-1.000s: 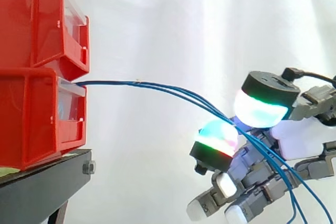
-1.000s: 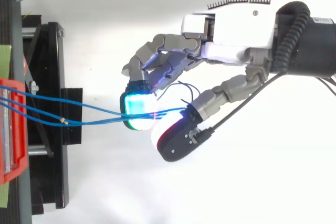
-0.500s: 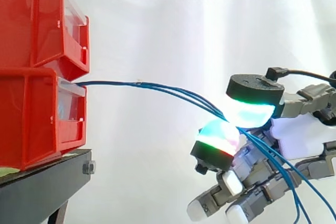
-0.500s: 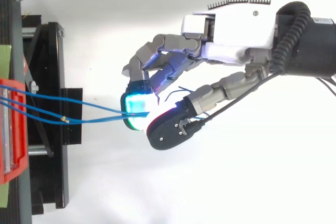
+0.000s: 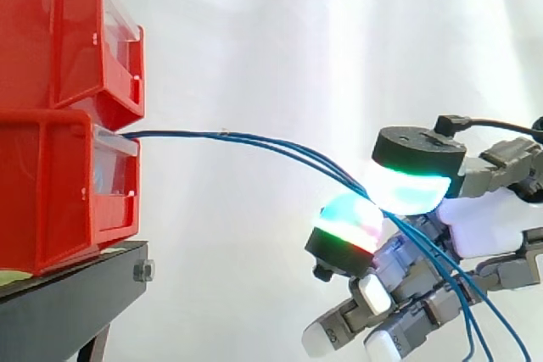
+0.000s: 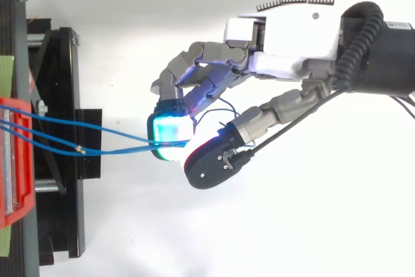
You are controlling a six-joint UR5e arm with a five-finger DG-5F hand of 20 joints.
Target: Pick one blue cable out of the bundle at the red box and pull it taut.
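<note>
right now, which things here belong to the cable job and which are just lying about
Job: blue cables; hand, pinching them between its pads; lower red box, where the cables come out.
Just there: upper red box; black stand; white curtain.

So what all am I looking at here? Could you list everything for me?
red bins: two, red, stacked at the left on the stand.
black stand: one, black, under the bins.
blue cables: three, blue, running from the front of the lower bin, sagging to the right into the hand and hanging on below it.
white curtain: one, white, behind everything.
hand: one, grey and white, at the right, thumb and a finger pinched on the blue cables; how many it grips I cannot tell.
pads: glowing cyan, green and red, on the fingertips at the cables.
arm: one, black, coming in from the right.
</note>
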